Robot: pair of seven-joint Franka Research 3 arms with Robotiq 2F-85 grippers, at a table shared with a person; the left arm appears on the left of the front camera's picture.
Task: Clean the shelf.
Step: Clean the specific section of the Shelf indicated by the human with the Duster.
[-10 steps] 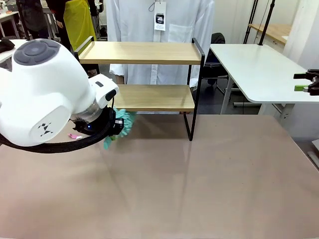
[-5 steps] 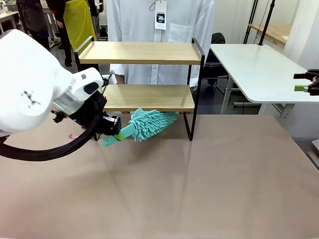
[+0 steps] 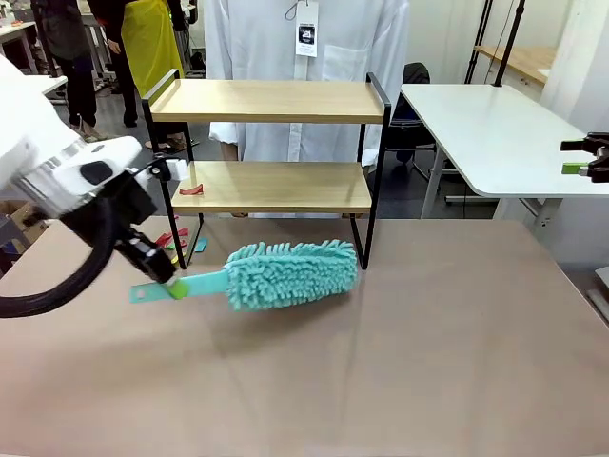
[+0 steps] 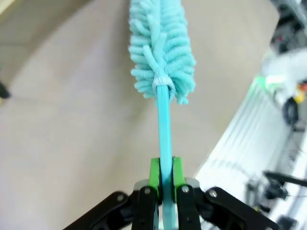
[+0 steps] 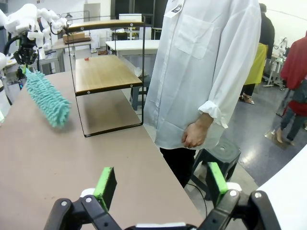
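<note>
Left gripper [image 3: 169, 286]: clamped on the teal duster [image 3: 290, 274] handle, fluffy head extending beyond it
Right gripper [image 5: 160, 184]: fingers spread, empty
Shelf [image 3: 271, 143]: behind the duster

Even, bright indoor light falls from above, leaving a soft, pale shadow on the surface [image 3: 400, 362] just below the shelf [image 3: 271, 143] and no harsh glare. The front view is sharp across the shelf. In the left wrist view the duster [image 4: 160, 48] is fairly clear but the background beyond it is smeared with blur, and the edges bow. The right wrist view is crisp, with wide-angle curving toward its corners.
</note>
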